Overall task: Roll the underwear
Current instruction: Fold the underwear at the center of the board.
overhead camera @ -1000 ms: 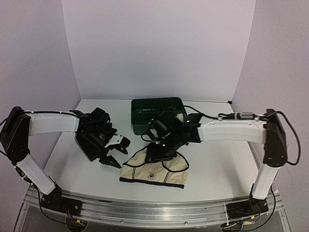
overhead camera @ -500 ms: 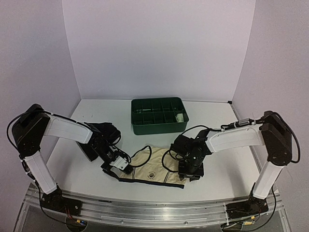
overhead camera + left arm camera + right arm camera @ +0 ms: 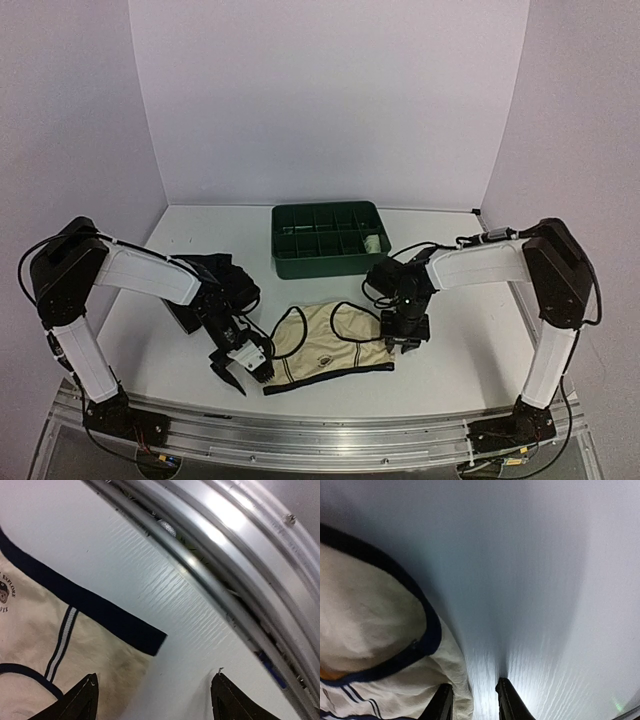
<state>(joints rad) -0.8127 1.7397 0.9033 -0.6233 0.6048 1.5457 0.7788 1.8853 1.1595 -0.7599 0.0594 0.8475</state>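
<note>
Top view and both wrist views. The cream underwear point(image 3: 325, 345), edged in dark trim, lay spread flat on the table point(image 3: 470, 335) on the near side of the dark green tray point(image 3: 325, 262), apart from it. The black underwear point(image 3: 222, 272) lay in a heap just off the tray's left end. The pale mint-white underwear point(image 3: 372, 243) sat in a compartment at the tray's right end.

The left gripper point(image 3: 246, 368) was well nearer than the tray's left end, at the cream garment's near-left corner. Its fingertips point(image 3: 85, 697) stood wide apart with nothing held. One tip was over the cream cloth and the other over bare table. The squared end of the dark waistband point(image 3: 150, 641) lay in the gap between them, beside the metal rail point(image 3: 240, 560).

The right gripper point(image 3: 405, 338) was on the near side of the tray's right end, at the cream garment's right edge. Its fingers point(image 3: 509, 702) were drawn close, yet a narrow gap remained with bare table showing through. The cloth's hem lay against one finger and partly inside the gap, not clamped between the two.
</note>
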